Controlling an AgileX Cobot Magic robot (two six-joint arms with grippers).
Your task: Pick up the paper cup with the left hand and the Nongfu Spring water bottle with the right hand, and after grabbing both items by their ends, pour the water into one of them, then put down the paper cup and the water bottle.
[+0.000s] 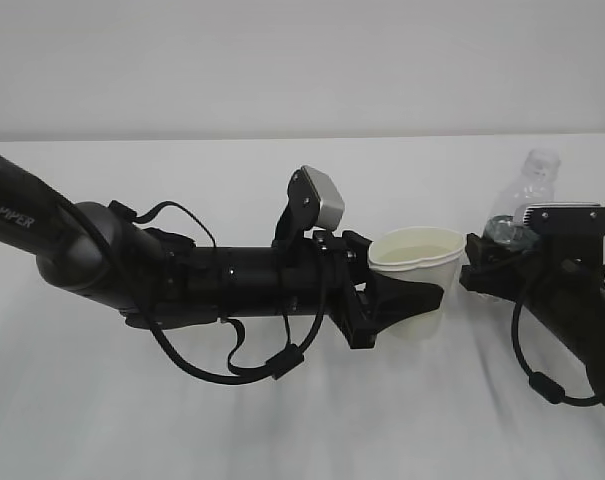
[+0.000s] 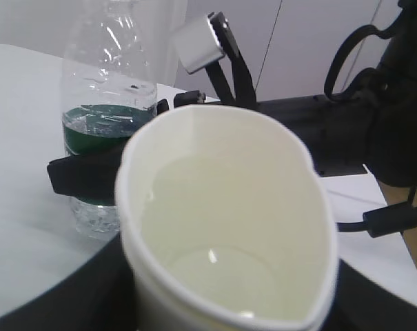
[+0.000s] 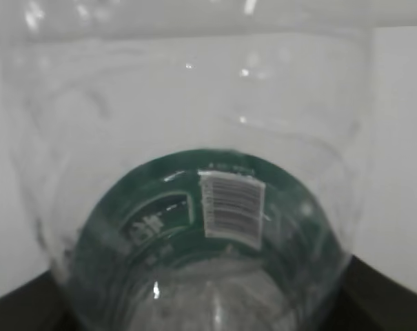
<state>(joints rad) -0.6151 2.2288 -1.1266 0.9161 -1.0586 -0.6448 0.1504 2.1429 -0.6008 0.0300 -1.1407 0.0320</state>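
Note:
The paper cup [image 1: 414, 262] sits between the fingers of my left gripper [image 1: 417, 300], which is shut on it and squeezes its rim out of round. Seen from the left wrist, the paper cup [image 2: 229, 227] fills the lower middle of the frame and water [image 2: 222, 276] stands well up in it. The Nongfu Spring water bottle [image 1: 532, 185] stands upright to the right of the cup, capless, with its green label low down. My right gripper [image 1: 490, 265] reaches around that label. One of its fingers [image 2: 84, 172] crosses the bottle [image 2: 105, 89]. The bottle [image 3: 208, 138] fills the right wrist view, and finger contact is not visible there.
The white table [image 1: 282, 420] runs back to a pale wall. The left arm [image 1: 182, 275] lies across the middle with a cable loop [image 1: 232, 365] hanging beneath it. The right arm's cable [image 1: 542, 380] dangles at the right. The table's edge [image 2: 394, 234] shows beside the right arm.

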